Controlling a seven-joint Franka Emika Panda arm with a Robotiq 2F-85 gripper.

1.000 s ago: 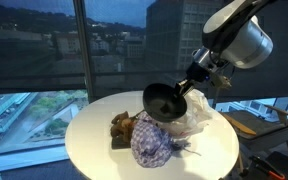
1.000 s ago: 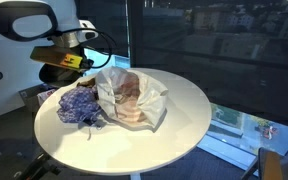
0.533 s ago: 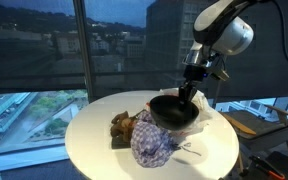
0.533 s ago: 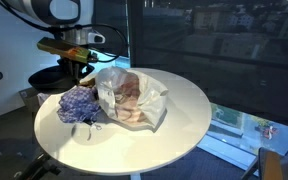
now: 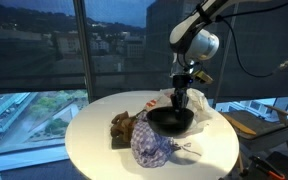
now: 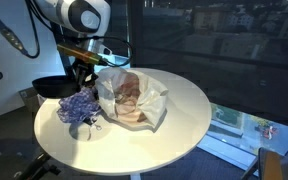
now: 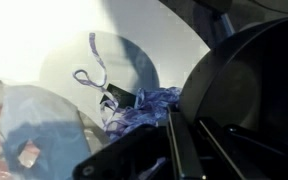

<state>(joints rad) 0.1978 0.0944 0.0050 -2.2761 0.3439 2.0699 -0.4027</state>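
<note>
— Did you see that? A second ago the pan (image 5: 171, 120) was tipped up on its edge, high over the cloth (image 5: 154, 145), with its inside facing us. Now it is level, open side up.

— And lower. It has come down a little behind the cloth, with its rim just beside the folds. Its bottom is still clear of the table (image 5: 89, 140).

— What about the gripper (image 5: 181, 92)?

— It is clamped tight on the pan's rim, fingers drawn right in, with nothing else in its hold. The arm stands nearly upright above the cloth now. Before, it leaned in from the side.

— So the tipping is over, I would say. The pan is being kept flat by the gripper.

— From the other side, the pan (image 6: 52, 86) sticks out past the cloth (image 6: 79, 107), on the side away from the bag (image 6: 134, 97). The bag lies right beside the cloth and has not moved.

— Neither has the brown lump (image 5: 123, 126) on the cloth's other side.

— The wrist camera shows it up close. The cloth (image 7: 134, 110) is bunched against the dark curve of the pan (image 7: 249, 90), and a blue loop of it trails out over the white tabletop.

— Can you read a label on anything?

— No. There is no brand or lettering I can make out on the pan, the bag or the cloth.
</note>
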